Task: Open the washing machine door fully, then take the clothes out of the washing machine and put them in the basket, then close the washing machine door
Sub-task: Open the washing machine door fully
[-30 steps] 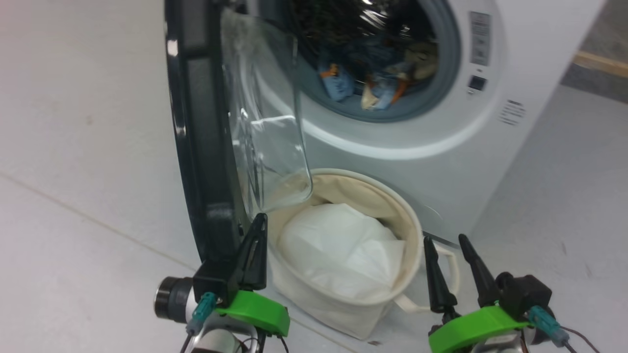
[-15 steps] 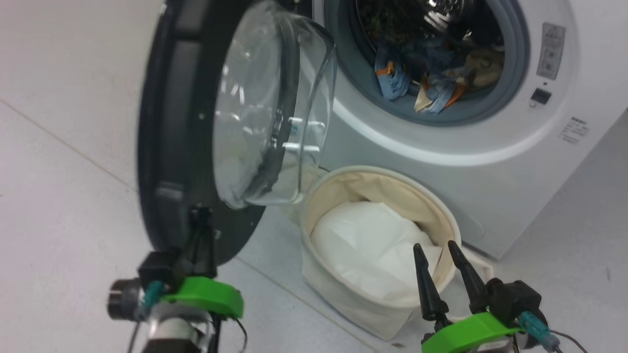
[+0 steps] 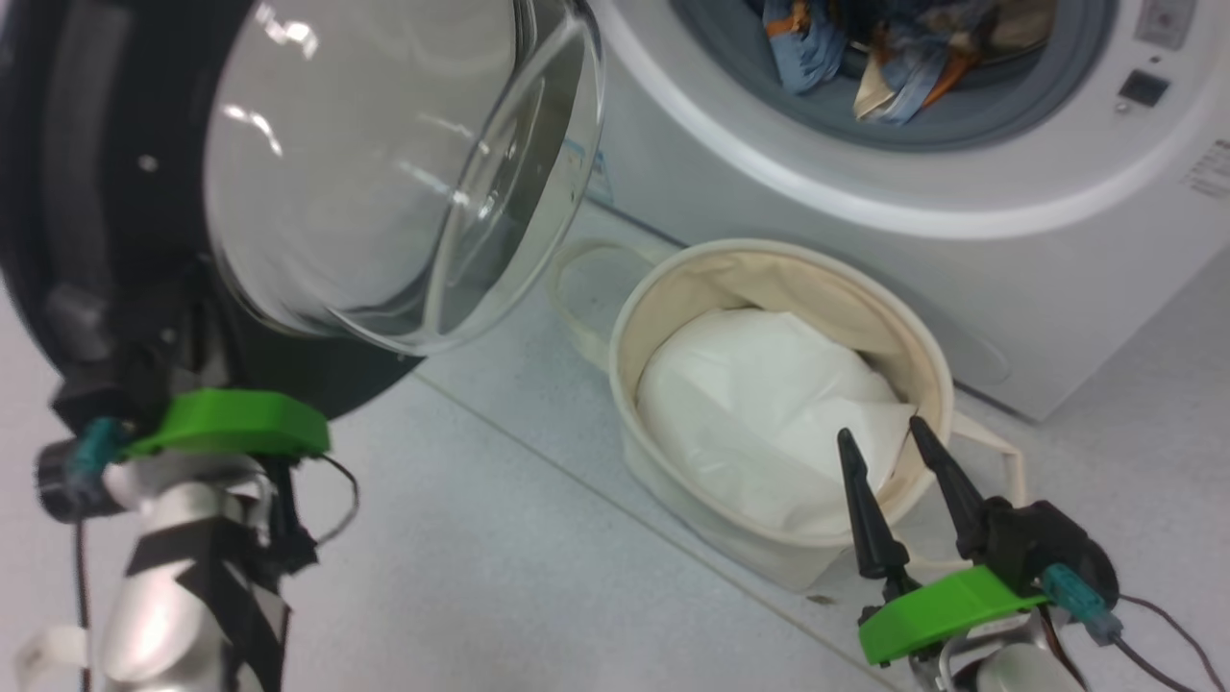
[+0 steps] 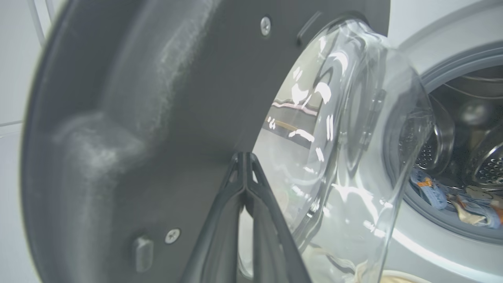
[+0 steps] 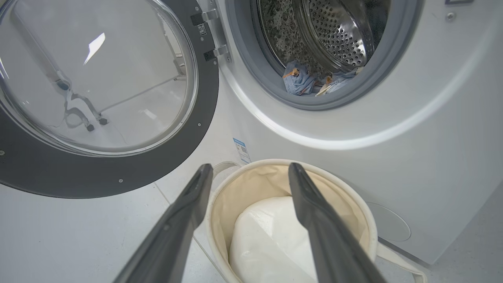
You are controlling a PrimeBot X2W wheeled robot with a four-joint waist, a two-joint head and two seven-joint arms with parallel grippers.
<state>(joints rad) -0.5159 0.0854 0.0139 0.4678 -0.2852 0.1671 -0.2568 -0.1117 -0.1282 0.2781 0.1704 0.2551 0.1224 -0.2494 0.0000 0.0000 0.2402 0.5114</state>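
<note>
The washing machine door stands swung out to the left, its glass bowl facing the machine. My left gripper is shut, its tips pressed against the door's dark inner ring. In the open drum of the white washing machine lie the blue bear-print clothes, also seen in the right wrist view. The cream basket stands on the floor below the opening. My right gripper hovers open at the basket's near rim, holding nothing.
White puffy stuffing fills the lower part of the basket. One loop handle points toward the door, another lies by my right gripper. Pale floor lies between my two arms. A blue sticker sits low on the machine.
The door has swung wider open to the left with my left gripper against its inner ring. The head camera has shifted. My right gripper keeps its place by the basket.
</note>
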